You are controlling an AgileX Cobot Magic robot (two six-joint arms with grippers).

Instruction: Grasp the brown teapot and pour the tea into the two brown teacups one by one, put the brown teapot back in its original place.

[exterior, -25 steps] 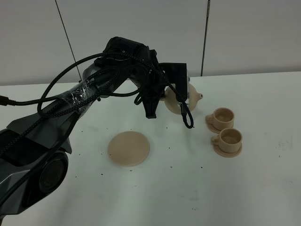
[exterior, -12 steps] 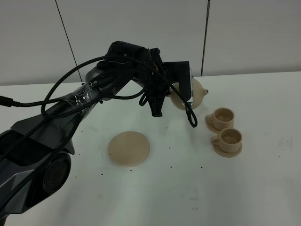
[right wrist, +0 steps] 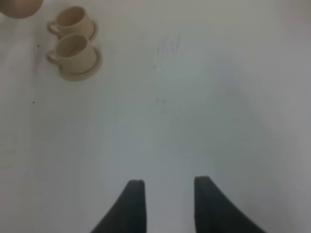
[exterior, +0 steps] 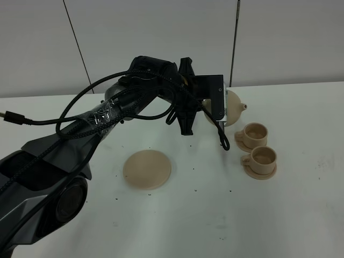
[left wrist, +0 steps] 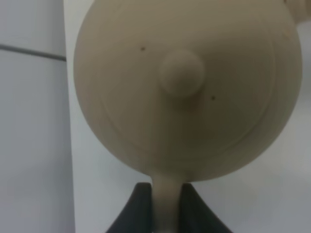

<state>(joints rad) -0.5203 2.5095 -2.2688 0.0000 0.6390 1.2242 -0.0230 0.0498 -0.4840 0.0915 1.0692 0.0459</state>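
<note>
The brown teapot point(exterior: 235, 109) hangs in the air just left of and above the two brown teacups, its spout pointing right toward them. My left gripper point(exterior: 221, 113) is shut on its loop handle. In the left wrist view the teapot point(left wrist: 184, 82) fills the frame lid-on, and the left gripper point(left wrist: 165, 206) pinches the handle. The far teacup point(exterior: 255, 133) and the near teacup point(exterior: 262, 158) each stand on a small saucer. The original place, a flat tan saucer plate point(exterior: 147, 169), lies bare at centre-left. My right gripper point(right wrist: 165, 201) is open over bare table, with both teacups point(right wrist: 74, 51) ahead of it.
The white table point(exterior: 301, 215) carries small dark specks. A grey panelled wall runs behind it. The left arm and its black cables point(exterior: 97, 115) stretch across the table's left half above the saucer plate. An edge of the teapot point(right wrist: 17, 7) shows in the right wrist view.
The left arm has carried the teapot to the right and slightly upward, from behind the saucer plate toward the teacups. The cups and the plate have stayed put.
</note>
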